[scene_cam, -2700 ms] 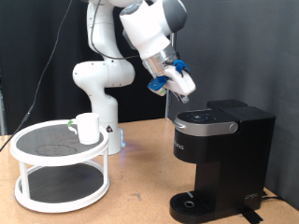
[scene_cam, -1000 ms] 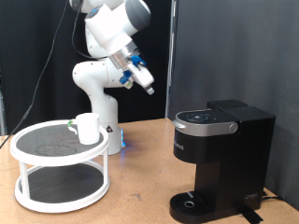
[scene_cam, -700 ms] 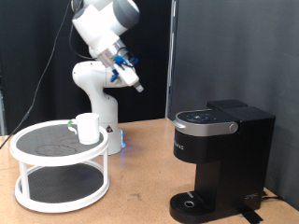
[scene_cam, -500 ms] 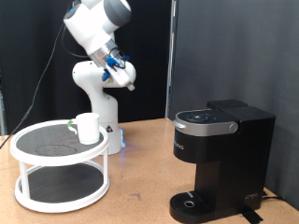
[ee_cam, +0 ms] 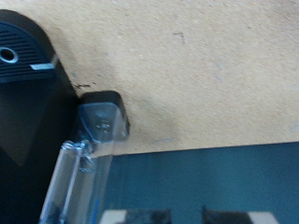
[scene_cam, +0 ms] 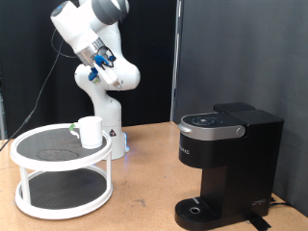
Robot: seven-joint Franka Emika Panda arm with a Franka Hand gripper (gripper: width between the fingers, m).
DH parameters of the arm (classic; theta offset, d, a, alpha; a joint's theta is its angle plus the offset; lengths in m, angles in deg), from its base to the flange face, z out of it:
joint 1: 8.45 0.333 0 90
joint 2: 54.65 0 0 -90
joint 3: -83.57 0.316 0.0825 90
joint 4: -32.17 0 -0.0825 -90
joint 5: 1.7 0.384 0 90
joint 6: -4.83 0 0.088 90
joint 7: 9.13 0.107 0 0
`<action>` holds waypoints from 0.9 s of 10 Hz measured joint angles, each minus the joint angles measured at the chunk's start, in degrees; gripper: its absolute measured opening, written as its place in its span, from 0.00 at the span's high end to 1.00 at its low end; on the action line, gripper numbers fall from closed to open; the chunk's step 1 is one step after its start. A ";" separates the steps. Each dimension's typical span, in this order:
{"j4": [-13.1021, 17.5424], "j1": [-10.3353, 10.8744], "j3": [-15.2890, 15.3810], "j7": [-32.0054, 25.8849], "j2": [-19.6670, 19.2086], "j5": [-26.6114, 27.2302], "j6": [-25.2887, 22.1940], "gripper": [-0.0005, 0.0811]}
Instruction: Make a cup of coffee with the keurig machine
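Observation:
The white cup (scene_cam: 89,131) stands upright on the top tier of a round white rack (scene_cam: 38,162) at the exterior view's left. The black keurig machine (scene_cam: 226,164) stands at the exterior view's right with its lid down; nothing stands on its drip base (scene_cam: 197,208). My gripper (scene_cam: 106,64) is high in the air at the upper left, above and apart from the cup, with nothing seen in it. In the wrist view a black body with a round hole (ee_cam: 19,56), likely the machine, shows at one edge over the tan table.
The arm's white base (scene_cam: 104,115) stands behind the rack. A small green handle is on the cup's left side. A tan table (scene_cam: 144,192) lies between rack and machine. A black curtain hangs behind.
The gripper has swung from just above the machine's lid across to the exterior view's left, ending high above the rack. The cup and machine have not moved.

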 joint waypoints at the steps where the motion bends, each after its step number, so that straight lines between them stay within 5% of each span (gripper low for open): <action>1: 0.26 -0.39 -0.51 0.02 0.06 -0.16 -1.28 0.99; 5: 0.61 -7.13 -5.13 -0.97 0.50 -2.87 1.32 0.99; 9: 2.96 -9.05 -12.35 -5.63 -3.46 -5.57 4.28 0.99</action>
